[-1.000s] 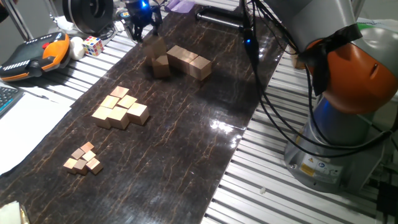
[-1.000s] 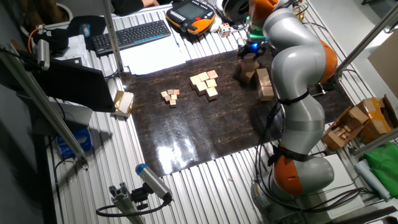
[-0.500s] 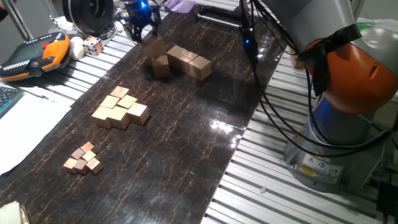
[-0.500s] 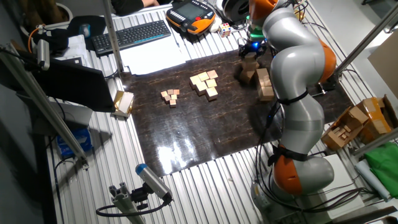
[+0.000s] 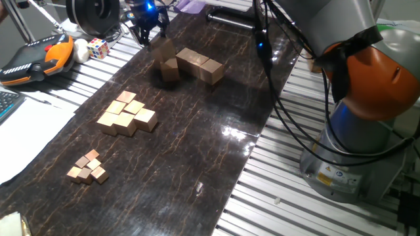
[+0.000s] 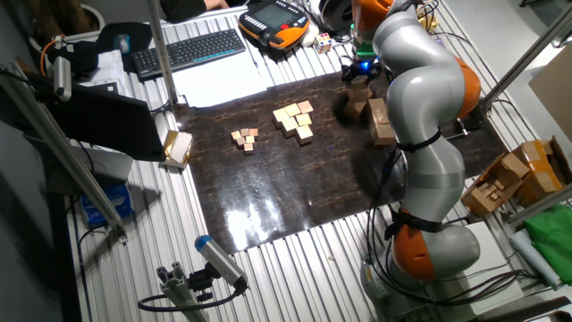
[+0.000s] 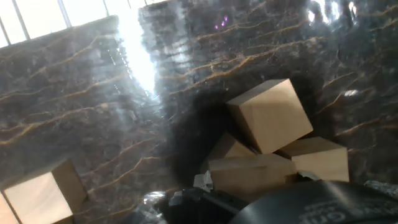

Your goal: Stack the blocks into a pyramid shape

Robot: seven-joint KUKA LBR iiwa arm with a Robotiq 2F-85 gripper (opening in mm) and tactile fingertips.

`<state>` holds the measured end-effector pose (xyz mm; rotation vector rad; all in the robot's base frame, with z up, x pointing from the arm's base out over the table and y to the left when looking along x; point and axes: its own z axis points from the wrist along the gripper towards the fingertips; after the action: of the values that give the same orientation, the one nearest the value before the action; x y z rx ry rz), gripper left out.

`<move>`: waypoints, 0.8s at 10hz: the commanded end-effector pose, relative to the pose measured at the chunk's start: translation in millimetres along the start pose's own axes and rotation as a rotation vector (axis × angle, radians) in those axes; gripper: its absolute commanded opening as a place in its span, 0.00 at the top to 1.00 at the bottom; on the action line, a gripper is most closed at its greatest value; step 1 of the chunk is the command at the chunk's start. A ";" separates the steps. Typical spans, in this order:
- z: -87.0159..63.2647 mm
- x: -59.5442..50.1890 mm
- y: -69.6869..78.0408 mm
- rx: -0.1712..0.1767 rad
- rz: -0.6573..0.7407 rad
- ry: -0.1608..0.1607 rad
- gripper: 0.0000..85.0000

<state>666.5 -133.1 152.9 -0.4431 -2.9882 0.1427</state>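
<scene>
Several large tan blocks (image 5: 197, 64) lie at the far end of the dark mat. Two or three form a row, and beside it one block (image 5: 165, 50) is held above another (image 5: 170, 69). The group also shows in the other fixed view (image 6: 368, 105). My gripper (image 5: 149, 31) hangs just behind and above the lower block, its fingers apart with a block held between them; it also shows in the other fixed view (image 6: 360, 70). In the hand view a tilted block (image 7: 270, 114) lies on the mat beside other blocks (image 7: 250, 174), and one separate block (image 7: 38, 196) lies at the lower left.
Medium tan cubes (image 5: 126, 115) cluster mid-mat and tiny cubes (image 5: 88, 167) lie nearer the front. An orange teach pendant (image 5: 36, 56) and a puzzle cube (image 5: 98, 47) lie left of the mat. The arm's base (image 5: 367, 111) and cables stand on the right.
</scene>
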 end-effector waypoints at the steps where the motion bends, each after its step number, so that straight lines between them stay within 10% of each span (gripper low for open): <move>1: -0.1 0.1 0.4 -0.005 0.005 0.013 0.28; 4: -5.3 5.2 -2.1 -0.036 0.002 0.025 0.27; 8: -36.6 53.9 -37.1 0.003 -0.014 -0.025 0.27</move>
<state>617.1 -150.9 198.0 -0.4113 -3.0211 0.1500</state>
